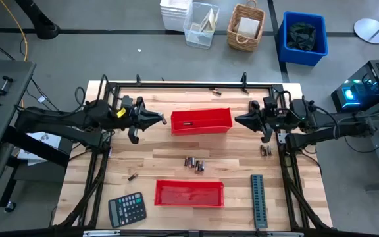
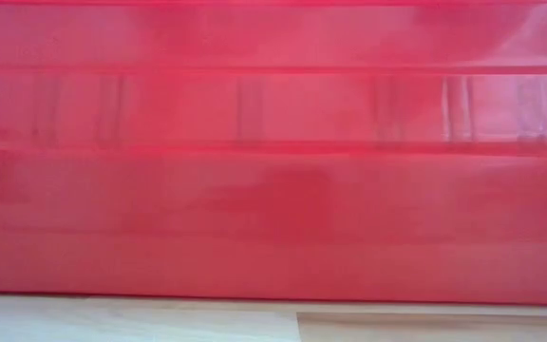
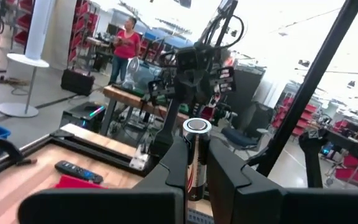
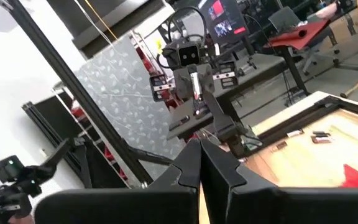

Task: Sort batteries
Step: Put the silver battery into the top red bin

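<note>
One battery (image 3: 196, 158) is clamped upright in the left gripper (image 1: 160, 119), held above the worktop's left side beside the far red tray (image 1: 201, 121). More batteries (image 1: 194, 162) lie mid-worktop. No writing is readable. The right gripper (image 1: 237, 120) is closed, empty.

trays (image 1: 201, 121) red | table (image 1: 242, 151) light wood (striped planks) | bin (image 1: 301, 38) blue | calculator (image 1: 126, 209) black | battery (image 3: 194, 162) dark, silver cap

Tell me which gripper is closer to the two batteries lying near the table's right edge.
Right. The right gripper hovers just above and left of the two batteries; the left gripper, clamping a battery, sits left of the far red tray.
</note>
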